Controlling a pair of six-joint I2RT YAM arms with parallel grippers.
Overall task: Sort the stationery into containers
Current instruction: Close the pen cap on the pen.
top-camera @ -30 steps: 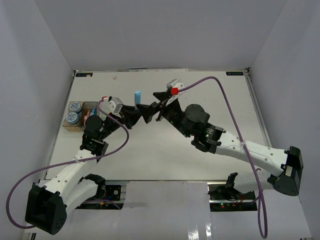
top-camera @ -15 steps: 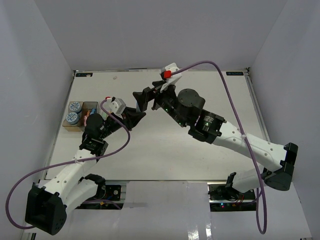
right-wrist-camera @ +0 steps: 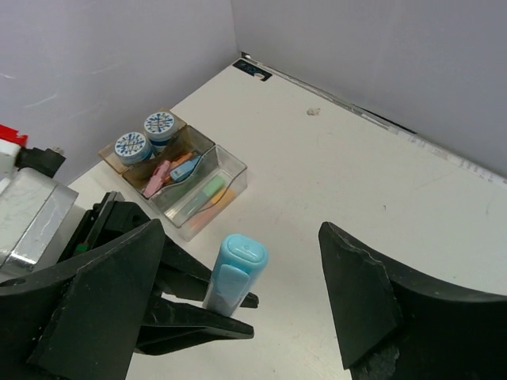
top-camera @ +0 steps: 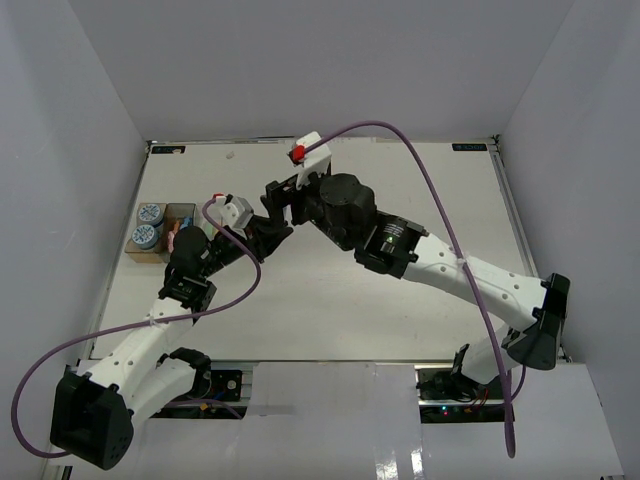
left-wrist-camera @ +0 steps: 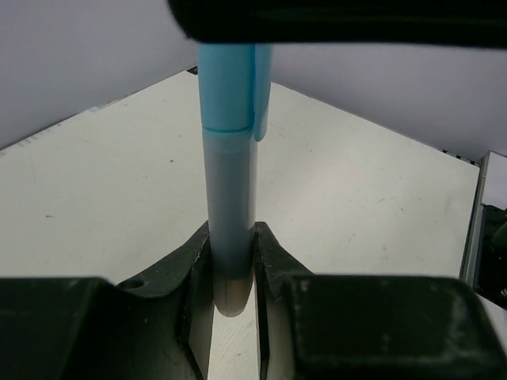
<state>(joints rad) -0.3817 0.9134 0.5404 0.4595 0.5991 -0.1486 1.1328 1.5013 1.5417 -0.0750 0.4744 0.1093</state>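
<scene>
A light blue highlighter (left-wrist-camera: 230, 158) stands upright with my left gripper (left-wrist-camera: 232, 245) shut on its lower end. In the right wrist view its capped top (right-wrist-camera: 238, 261) rises between the two fingers of my right gripper (right-wrist-camera: 242, 305), which is open and straddles it from above without touching. From the top camera the right arm (top-camera: 345, 205) hides the highlighter. The containers sit in a row at the left: a tan bin holding two blue-and-white rolls (right-wrist-camera: 145, 134), and two clear bins (right-wrist-camera: 228, 190) with pink, blue, green and orange pieces.
A purple cable (top-camera: 420, 170) arcs over the right arm, and another loops beside the left arm (top-camera: 190, 270). Grey walls close the white table (top-camera: 420, 200) in at the back and on both sides.
My right arm has swung left and come over the highlighter, which now shows no more from the top. The left gripper has held its place and its grip.
</scene>
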